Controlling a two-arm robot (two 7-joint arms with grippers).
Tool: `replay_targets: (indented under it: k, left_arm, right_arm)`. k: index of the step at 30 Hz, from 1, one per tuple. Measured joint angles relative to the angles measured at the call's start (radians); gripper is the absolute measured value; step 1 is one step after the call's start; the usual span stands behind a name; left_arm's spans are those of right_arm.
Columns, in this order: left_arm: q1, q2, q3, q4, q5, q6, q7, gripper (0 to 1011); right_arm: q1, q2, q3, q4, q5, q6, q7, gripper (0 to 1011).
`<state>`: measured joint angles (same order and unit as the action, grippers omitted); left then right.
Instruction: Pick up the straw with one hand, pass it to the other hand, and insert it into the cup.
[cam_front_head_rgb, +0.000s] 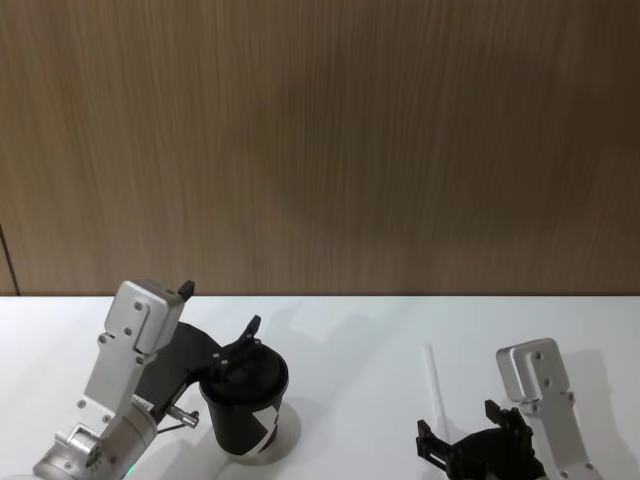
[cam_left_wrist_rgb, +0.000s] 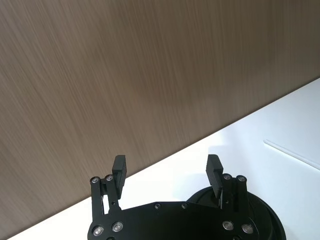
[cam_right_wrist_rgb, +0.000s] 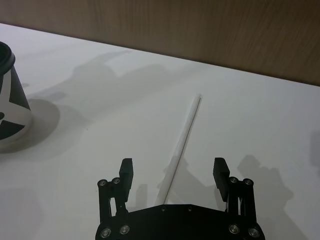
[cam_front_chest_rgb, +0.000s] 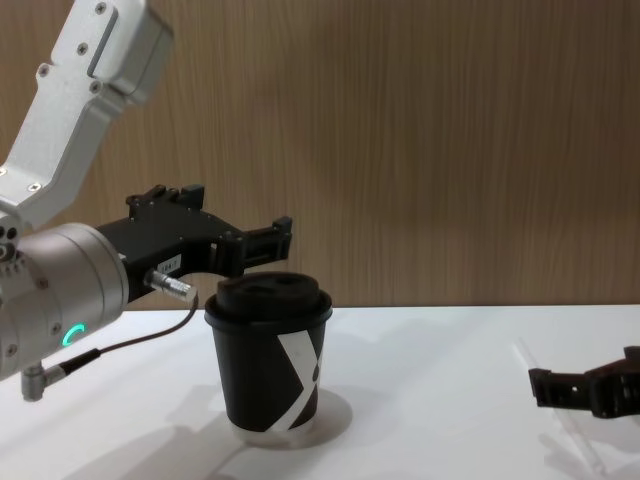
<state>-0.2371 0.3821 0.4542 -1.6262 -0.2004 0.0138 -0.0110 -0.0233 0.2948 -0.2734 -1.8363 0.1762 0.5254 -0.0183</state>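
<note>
From head, downward; from chest, low, side-on, near the cup (cam_front_chest_rgb: 268, 370); from both wrists, low over the table (cam_right_wrist_rgb: 260, 100), sharing the straw (cam_right_wrist_rgb: 184, 137).

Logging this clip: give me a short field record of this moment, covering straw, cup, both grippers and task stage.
straw: lying flat on the white table, not gripped
cup: upright, lid on, to the straw's left
right gripper: open, low over the straw's near end
left gripper: open, empty, just above the cup
stage: straw not yet picked up
</note>
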Motion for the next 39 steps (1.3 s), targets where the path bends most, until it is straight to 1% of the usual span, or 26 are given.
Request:
replay_targets:
  k: [18, 39]
  left_arm:
    - [0.0, 0.0, 0.0, 0.0, 0.0, 0.0, 0.0, 1003]
    - [0.0, 0.0, 0.0, 0.0, 0.0, 0.0, 0.0, 1003]
  right_arm:
    - [0.026, 0.001, 0.001, 0.052, -0.014, 0.012, 0.029, 1001]
    - [0.033, -0.009, 0.016, 0.075, -0.018, 0.029, 0.05, 1001]
